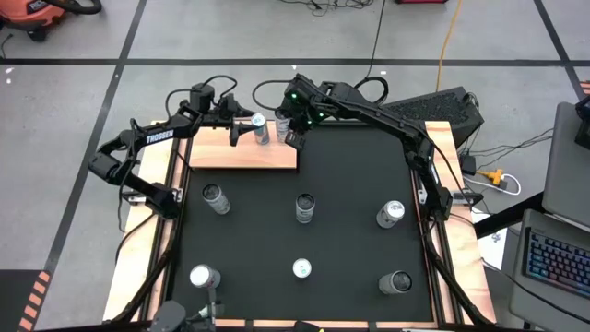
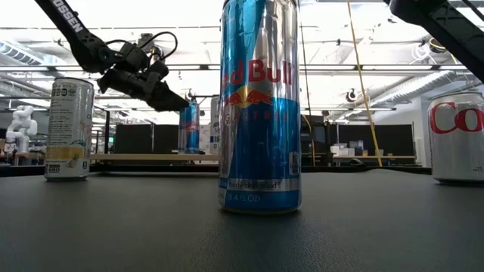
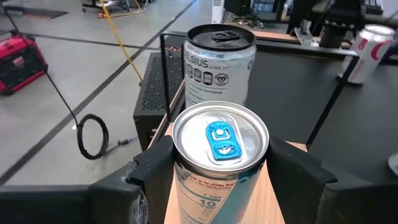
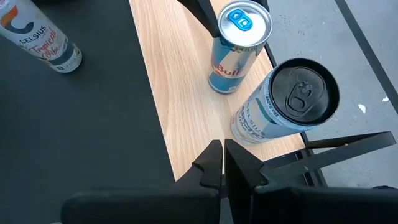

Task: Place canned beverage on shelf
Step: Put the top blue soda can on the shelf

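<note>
Glossy metal can, light-wood shelf

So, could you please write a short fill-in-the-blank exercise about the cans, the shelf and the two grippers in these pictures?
1. The left gripper has its fingers on either side of a can with a ____ pull tab.
2. The blue-tab can and the Celsius can stand on the wooden ____.
3. The right gripper hovers above the shelf with its fingers ____.

Missing words: blue; shelf; shut
</note>
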